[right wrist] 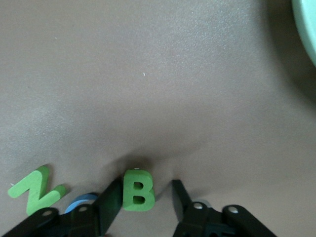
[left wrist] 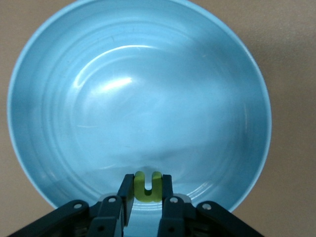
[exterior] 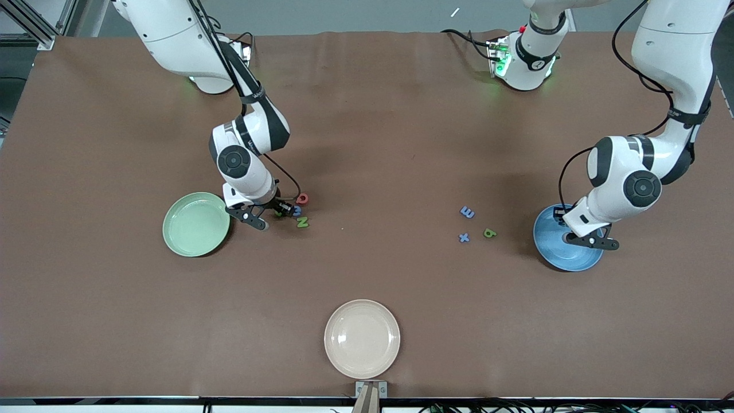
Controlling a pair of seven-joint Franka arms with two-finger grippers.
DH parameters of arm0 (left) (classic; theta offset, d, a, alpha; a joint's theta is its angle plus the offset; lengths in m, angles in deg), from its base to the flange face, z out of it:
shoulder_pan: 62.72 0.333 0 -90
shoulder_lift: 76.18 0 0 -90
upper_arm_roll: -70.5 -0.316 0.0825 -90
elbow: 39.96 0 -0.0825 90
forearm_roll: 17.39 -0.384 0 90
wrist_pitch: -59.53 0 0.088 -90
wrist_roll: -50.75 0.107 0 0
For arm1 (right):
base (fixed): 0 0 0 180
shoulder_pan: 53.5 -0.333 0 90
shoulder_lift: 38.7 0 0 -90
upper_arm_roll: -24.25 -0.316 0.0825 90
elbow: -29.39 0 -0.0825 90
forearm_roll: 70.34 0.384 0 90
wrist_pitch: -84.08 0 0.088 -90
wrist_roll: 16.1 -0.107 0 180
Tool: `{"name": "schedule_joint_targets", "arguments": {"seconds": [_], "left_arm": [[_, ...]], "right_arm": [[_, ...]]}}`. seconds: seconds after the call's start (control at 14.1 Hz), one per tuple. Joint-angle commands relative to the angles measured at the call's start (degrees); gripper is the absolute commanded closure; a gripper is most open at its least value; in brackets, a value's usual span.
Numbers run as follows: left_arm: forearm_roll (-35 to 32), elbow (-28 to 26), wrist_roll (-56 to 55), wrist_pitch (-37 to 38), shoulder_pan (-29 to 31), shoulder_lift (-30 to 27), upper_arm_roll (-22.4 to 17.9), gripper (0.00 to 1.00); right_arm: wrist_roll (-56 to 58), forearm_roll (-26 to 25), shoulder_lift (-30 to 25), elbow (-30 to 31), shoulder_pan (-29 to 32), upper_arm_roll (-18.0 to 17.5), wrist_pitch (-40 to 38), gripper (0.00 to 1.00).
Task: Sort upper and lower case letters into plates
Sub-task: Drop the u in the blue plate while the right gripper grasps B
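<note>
My left gripper (exterior: 590, 240) (left wrist: 148, 178) hangs over the blue plate (exterior: 565, 259) (left wrist: 98, 98), shut on a small yellow-green letter (left wrist: 148, 191) shaped like a u. My right gripper (exterior: 282, 210) (right wrist: 145, 183) is low on the table beside the mint green plate (exterior: 196, 223) (right wrist: 307, 24). It is open around the green B (right wrist: 138, 195): one finger touches the B, the other stands apart. Next to it lie the green N (exterior: 302, 222) (right wrist: 35, 190), the red Q (exterior: 302, 198) and the blue G (exterior: 296, 211) (right wrist: 84, 199), half hidden by the gripper.
Two blue small letters (exterior: 467, 212) (exterior: 464, 237) and a green one (exterior: 489, 233) lie on the table beside the blue plate, toward the middle. A cream plate (exterior: 362, 338) sits near the front edge.
</note>
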Motion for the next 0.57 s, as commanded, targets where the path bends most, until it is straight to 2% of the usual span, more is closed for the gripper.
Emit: {"name": "schedule_joint_targets", "arguments": {"seconds": [0.0, 0.14, 0.21, 0.35, 0.5], "left_arm": [[-1.0, -0.2, 0.4, -0.8, 0.1, 0.0, 0.0, 0.85], [-1.0, -0.3, 0.5, -0.8, 0.2, 0.1, 0.0, 0.83], [-1.0, -0.3, 0.5, -0.8, 0.2, 0.1, 0.0, 0.81], [-1.0, -0.4, 0.4, -0.9, 0.2, 0.6, 0.0, 0.81], [-1.0, -0.4, 0.5, -1.5, 0.6, 1.1, 0.0, 0.80]], "right_arm": [[-1.2, -0.1, -0.6, 2.3, -0.8, 0.3, 0.2, 0.79], [-0.8, -0.1, -0.9, 2.1, -0.3, 0.4, 0.2, 0.94], [-0.2, -0.1, -1.4, 1.7, 0.1, 0.6, 0.2, 0.97], [2.5, -0.1, -2.6, 0.3, 2.8, 0.6, -1.7, 0.98], [7.8, -0.1, -4.2, -2.9, 6.8, 0.5, -9.9, 0.99]]}}
